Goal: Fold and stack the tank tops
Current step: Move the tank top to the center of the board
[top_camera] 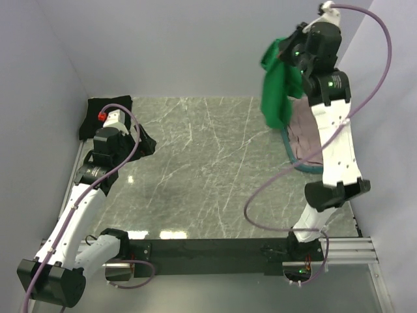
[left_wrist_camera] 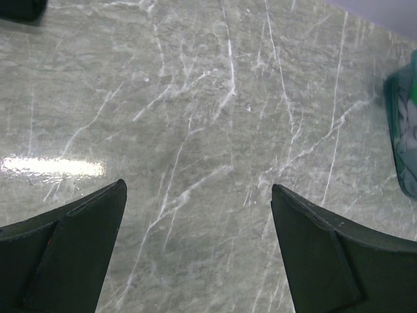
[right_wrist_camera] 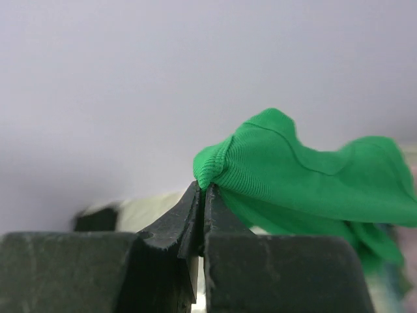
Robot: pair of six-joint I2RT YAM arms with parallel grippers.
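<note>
Marble table (left_wrist_camera: pixel 195 98) under wide-open left gripper (left_wrist_camera: pixel 199 184); wrist view shows right gripper (right_wrist_camera: pixel 203 189) clamped on green tank top (right_wrist_camera: pixel 306 176), seemingly hem.

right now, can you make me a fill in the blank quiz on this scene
1. The right gripper is shut on the ____ tank top.
2. The left gripper hangs ____ over the table.
3. The black top lies at the table's far ____ corner.
Missing: green; open; left.

White arms (top_camera: pixel 335 140), black joints (top_camera: pixel 335 192), purple cables (top_camera: pixel 389 49).
</note>
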